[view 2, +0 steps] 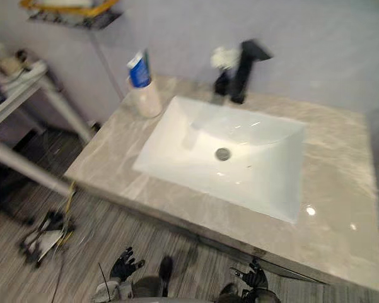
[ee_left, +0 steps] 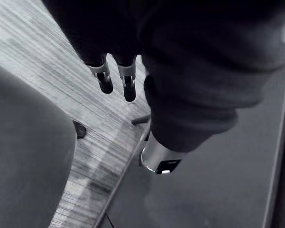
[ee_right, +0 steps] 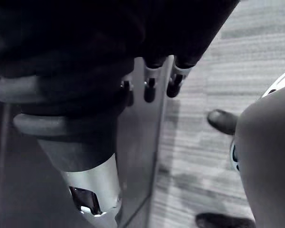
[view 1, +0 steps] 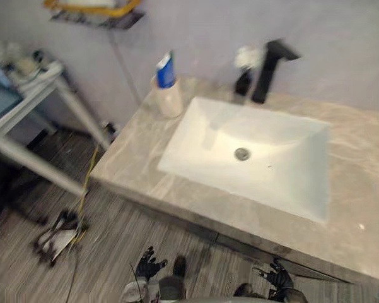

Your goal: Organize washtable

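Observation:
A grey marble washtable (view 1: 366,164) holds a white rectangular sink (view 1: 202,145) with a round drain (view 1: 241,153). At the sink's far left corner a beige cup (view 1: 170,99) stands with a blue tube (view 1: 166,71) upright in it. A black faucet (view 1: 268,69) rises behind the sink, and a small dark bottle (view 1: 243,82) with something white on top stands beside it. My left hand (view 1: 148,265) and right hand (view 1: 279,276) hang low over the floor in front of the counter, both open and holding nothing. The left hand's fingers (ee_left: 105,80) and the right hand's fingers (ee_right: 150,88) are straight.
A grey metal-legged table (view 1: 25,95) with clutter on it stands to the left. On the wall above, a shelf (view 1: 94,12) carries something yellow. A small object with a yellow cord (view 1: 57,237) lies on the striped floor at lower left.

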`<state>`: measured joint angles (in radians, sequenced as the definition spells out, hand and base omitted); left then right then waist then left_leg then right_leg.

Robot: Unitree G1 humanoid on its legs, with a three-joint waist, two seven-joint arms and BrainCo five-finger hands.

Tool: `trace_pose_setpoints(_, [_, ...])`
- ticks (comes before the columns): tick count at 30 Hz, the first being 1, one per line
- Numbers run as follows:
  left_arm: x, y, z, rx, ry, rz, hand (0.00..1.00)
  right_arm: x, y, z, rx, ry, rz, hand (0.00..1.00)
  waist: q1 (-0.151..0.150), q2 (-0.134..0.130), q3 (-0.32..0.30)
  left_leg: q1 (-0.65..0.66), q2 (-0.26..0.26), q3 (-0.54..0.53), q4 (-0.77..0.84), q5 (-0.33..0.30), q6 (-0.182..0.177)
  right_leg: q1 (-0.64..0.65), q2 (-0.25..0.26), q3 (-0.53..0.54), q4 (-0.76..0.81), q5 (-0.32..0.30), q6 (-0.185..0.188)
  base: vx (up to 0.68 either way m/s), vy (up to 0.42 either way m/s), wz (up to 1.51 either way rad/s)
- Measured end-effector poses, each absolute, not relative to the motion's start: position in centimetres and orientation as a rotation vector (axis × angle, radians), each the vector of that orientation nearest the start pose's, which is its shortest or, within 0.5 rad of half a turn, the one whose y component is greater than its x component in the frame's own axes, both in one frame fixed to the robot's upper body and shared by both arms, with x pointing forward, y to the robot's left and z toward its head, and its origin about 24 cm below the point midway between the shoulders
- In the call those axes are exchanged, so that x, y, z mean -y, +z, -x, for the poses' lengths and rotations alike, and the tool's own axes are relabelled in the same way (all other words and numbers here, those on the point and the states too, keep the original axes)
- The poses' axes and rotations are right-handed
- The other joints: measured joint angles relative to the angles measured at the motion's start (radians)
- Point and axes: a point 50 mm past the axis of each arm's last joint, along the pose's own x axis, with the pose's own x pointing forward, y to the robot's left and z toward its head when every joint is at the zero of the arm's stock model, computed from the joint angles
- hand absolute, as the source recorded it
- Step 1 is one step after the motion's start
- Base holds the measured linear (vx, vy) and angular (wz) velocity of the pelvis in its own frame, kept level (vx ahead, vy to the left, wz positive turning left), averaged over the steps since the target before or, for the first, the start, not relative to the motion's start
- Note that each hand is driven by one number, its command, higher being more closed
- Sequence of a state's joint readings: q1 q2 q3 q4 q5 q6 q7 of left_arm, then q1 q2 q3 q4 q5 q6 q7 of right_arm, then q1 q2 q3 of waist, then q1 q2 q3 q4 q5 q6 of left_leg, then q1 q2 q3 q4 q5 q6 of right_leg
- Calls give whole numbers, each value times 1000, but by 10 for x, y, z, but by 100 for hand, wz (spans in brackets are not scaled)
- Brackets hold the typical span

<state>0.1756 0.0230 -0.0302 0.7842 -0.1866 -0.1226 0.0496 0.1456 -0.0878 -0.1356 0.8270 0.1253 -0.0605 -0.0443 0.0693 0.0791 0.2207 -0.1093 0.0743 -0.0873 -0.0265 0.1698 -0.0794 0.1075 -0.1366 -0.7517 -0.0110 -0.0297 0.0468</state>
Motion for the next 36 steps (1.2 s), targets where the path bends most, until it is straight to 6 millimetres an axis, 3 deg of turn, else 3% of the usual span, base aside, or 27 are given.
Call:
trace_pose_setpoints(1, [-164,-138,-122,-829,169,126,0,209,-139,-121,-881,-294,-65,0,-2,-2,0,-23,-13,16,-39,85,2,-27,-11,-21,19,-11,-17,-140,-1,114])
trace_pose_setpoints(2, [-167,-136,-124,-817,168,120,0,206,-137,-126,-866,-275,-64,0,-1,-18,11,-44,-15,83,-33,84,-7,-46,-42,-73,27,-3,-19,-98,24,88])
trace_pose_setpoints(4, [-169,-137,-125,-823,161,107,0,206,-137,-128,-863,-275,-63,0,-3,-20,13,-55,-5,276,154,-63,47,-43,-78,-102,77,-10,-19,-2,56,60])
trace_pose_setpoints(5, [-169,-138,-122,-835,158,94,0,207,-136,-127,-861,-277,-61,0,-21,-22,13,-27,15,421,251,-138,94,-34,-114,-129,118,-18,-19,57,111,69])
trace_pose_setpoints(6, [-170,-141,-117,-861,145,68,0,208,-135,-128,-849,-278,-59,0,-62,-24,12,23,67,614,322,-183,124,-21,-152,-174,158,-22,-17,36,130,70])
trace_pose_setpoints(8, [-171,-144,-114,-890,120,27,0,208,-133,-128,-835,-279,-56,0,-93,-22,-2,72,147,805,361,-237,145,-30,-187,-219,183,-25,-8,-74,220,81])
trace_pose_setpoints(9, [-168,-146,-114,-909,100,11,0,210,-134,-127,-839,-283,-53,0,-110,-12,-9,90,199,879,356,-250,130,-33,-206,-260,206,-17,6,-145,322,96])
trace_pose_setpoints(10, [-165,-146,-115,-915,85,3,0,210,-134,-126,-841,-285,-53,0,-114,-3,-15,93,219,895,343,-248,122,-33,-214,-279,223,-14,10,-113,265,104])
trace_pose_setpoints(11, [-159,-146,-117,-914,54,-9,0,211,-134,-126,-842,-296,-59,0,-112,5,-19,85,212,880,316,-262,60,-34,-231,-308,251,-8,19,-153,389,113])
trace_pose_setpoints(12, [-160,-145,-122,-905,31,-41,0,210,-136,-124,-860,-303,-70,0,-111,-7,-27,82,160,861,268,-267,58,-24,-256,-347,261,7,27,-154,399,134])
trace_pose_setpoints(13, [-163,-144,-127,-896,7,-83,0,201,-138,-126,-862,-295,-95,0,-105,-32,-34,68,118,820,237,-265,66,-13,-273,-383,245,25,22,-149,390,120])
trace_pose_setpoints(14, [-164,-143,-128,-895,-4,-100,0,196,-138,-129,-858,-288,-108,0,-104,-38,-33,60,103,800,236,-265,70,-7,-280,-396,235,29,22,-189,433,128])
trace_pose_setpoints(15, [-161,-143,-131,-893,-40,-136,0,188,-137,-133,-852,-272,-128,0,-106,-49,-39,43,74,749,268,-293,103,14,-299,-388,234,38,11,-131,291,90])
trace_pose_setpoints(16, [-160,-143,-131,-892,-48,-143,0,188,-138,-133,-852,-271,-128,0,-105,-49,-40,40,72,742,279,-300,106,17,-305,-384,239,39,9,-143,350,94])
trace_pose_setpoints(19, [-155,-142,-133,-877,-69,-146,0,192,-138,-134,-861,-267,-115,0,-78,-38,-42,9,48,708,396,-408,118,27,-412,-358,369,20,17,-84,245,29])
trace_pose_setpoints(20, [-154,-141,-133,-870,-71,-143,0,193,-138,-134,-864,-254,-102,0,-77,-40,-38,4,21,689,412,-429,136,9,-460,-296,448,-18,-70,-109,268,27])
trace_pose_setpoints(21, [-154,-141,-132,-869,-71,-144,0,192,-137,-136,-857,-249,-102,0,-84,-48,-36,9,5,671,412,-434,145,-13,-470,-220,479,-44,-139,-83,280,91])
trace_pose_setpoints(22, [-157,-141,-132,-870,-68,-149,0,192,-136,-138,-849,-243,-106,0,-104,-55,-27,20,-36,600,406,-439,155,-80,-424,59,556,-143,-115,-28,192,102])
trace_pose_setpoints(24, [-161,-139,-135,-856,-43,-133,0,192,-136,-138,-847,-234,-110,0,-104,-70,-10,39,-71,535,381,-441,165,-148,-319,251,625,-208,-30,19,131,106])
trace_pose_setpoints(26, [-165,-138,-134,-857,-18,-111,0,190,-136,-136,-851,-226,-108,0,-100,-83,-3,53,-97,464,361,-441,165,-208,-244,261,632,-227,0,46,62,107])
trace_pose_setpoints(28, [-165,-139,-133,-860,-12,-103,0,192,-136,-136,-851,-224,-104,0,-106,-80,-1,53,-99,415,359,-440,165,-259,-192,275,589,-223,8,89,20,115])
trace_pose_setpoints(29, [-166,-139,-133,-861,-7,-100,0,193,-137,-133,-856,-226,-104,0,-107,-72,4,54,-100,347,353,-440,164,-303,-115,369,508,-203,38,120,13,122])
trace_pose_setpoints(31, [-169,-139,-133,-864,-1,-103,0,190,-137,-133,-854,-215,-104,0,-110,-78,6,57,-108,267,330,-433,153,-323,-31,523,392,-154,94,175,-37,151])
trace_pose_setpoints(33, [-174,-139,-132,-866,6,-114,0,188,-139,-129,-863,-215,-112,0,-109,-99,2,62,-115,207,331,-427,142,-318,2,616,360,-115,69,266,-138,173])
trace_pose_setpoints(35, [-179,-139,-131,-874,24,-117,0,185,-140,-125,-871,-214,-118,0,-106,-111,-4,47,-115,150,379,-424,123,-290,12,600,332,-83,23,303,-209,158])
trace_pose_setpoints(36, [-182,-141,-129,-886,37,-117,0,185,-140,-125,-873,-208,-114,0,-100,-109,-7,33,-108,106,423,-436,111,-259,19,570,313,-28,5,433,-249,132])
